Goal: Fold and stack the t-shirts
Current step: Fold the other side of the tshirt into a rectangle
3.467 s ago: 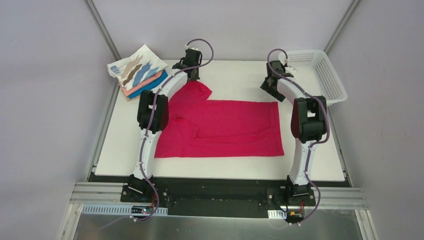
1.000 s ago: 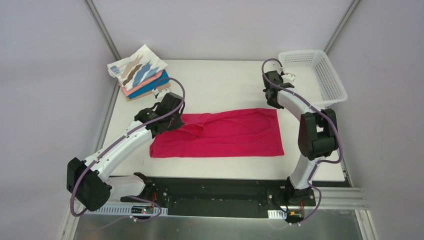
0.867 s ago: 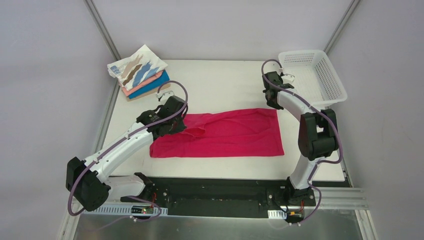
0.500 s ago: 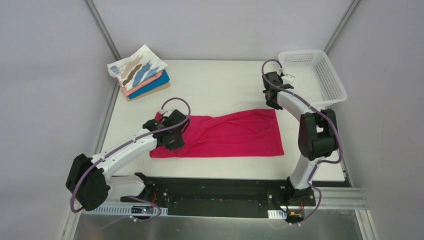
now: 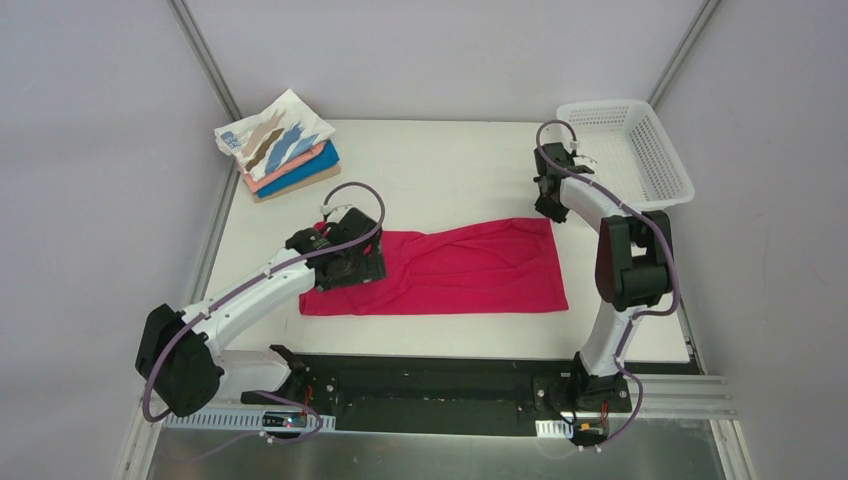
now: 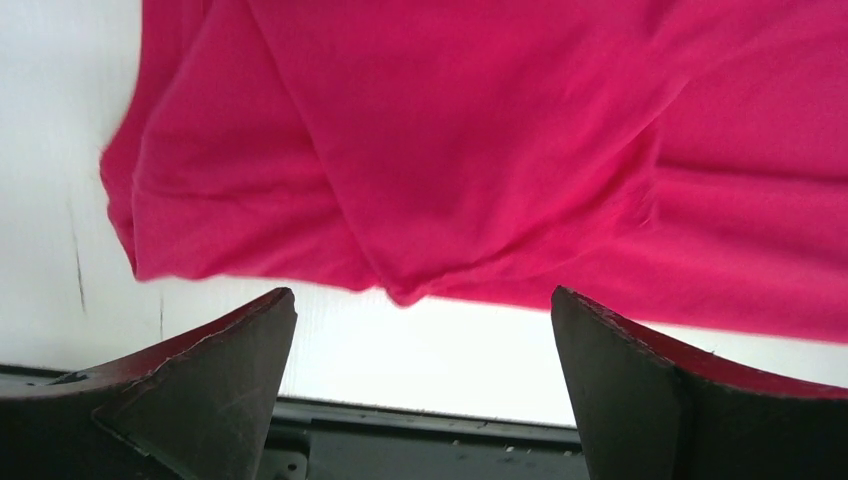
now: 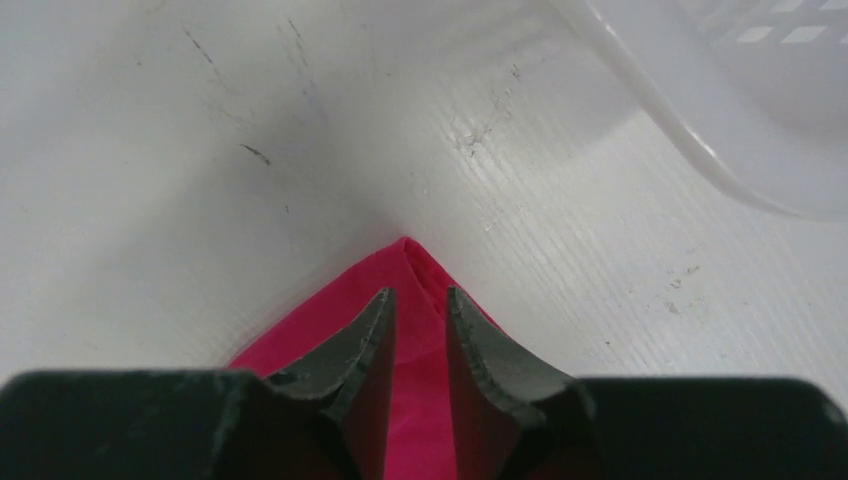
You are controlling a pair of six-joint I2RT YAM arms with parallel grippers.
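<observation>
Shirt (image 5: pixel 470 265) lies long axis left-right on worktop (image 5: pixel 440 160).
Its far right corner lies free below the narrow right fingers (image 7: pixel 360 350); left fingers (image 6: pixel 200 380) wide, empty, above left end.

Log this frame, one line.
left claw: open, over crimson shirt left end | right claw: slightly open, over shirt far-right corner | folded stack: far-left corner

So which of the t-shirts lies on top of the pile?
The white t-shirt with tan and blue streaks: it tops the folded pile at the far left corner. The crimson-pink t-shirt lies apart, mid-table.
</observation>
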